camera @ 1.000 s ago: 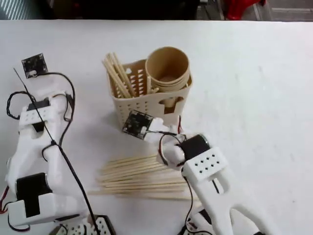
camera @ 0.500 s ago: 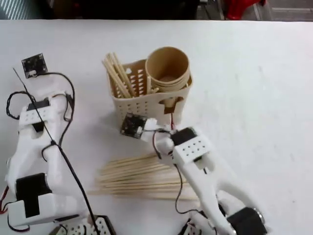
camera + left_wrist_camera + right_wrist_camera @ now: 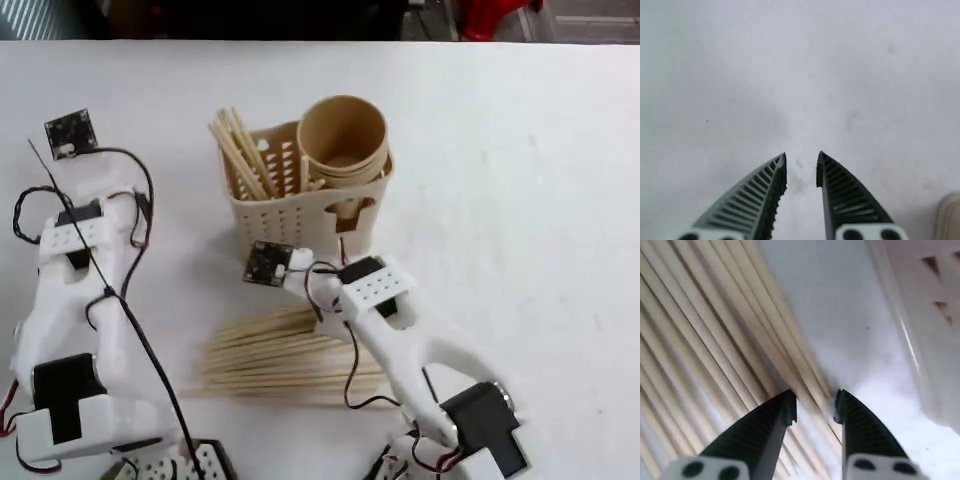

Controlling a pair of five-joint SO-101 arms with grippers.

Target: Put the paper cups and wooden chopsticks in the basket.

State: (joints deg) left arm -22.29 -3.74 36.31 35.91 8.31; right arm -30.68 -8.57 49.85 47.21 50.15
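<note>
Pale wooden chopsticks [image 3: 270, 358] lie piled flat on the white desk [image 3: 520, 200] just before the cream slotted basket [image 3: 290, 215], long axis along its front wall. We see the right gripper [image 3: 815, 405] over the pile's basket-side edge, slightly parted, nothing clamped; left gripper [image 3: 801, 167], parted too, well apart.

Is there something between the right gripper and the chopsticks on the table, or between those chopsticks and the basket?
Nothing visible stands in the way. The right gripper hangs open directly over the chopsticks, at the side of the pile nearest the basket. A strip of table separates the pile from the basket.
</note>
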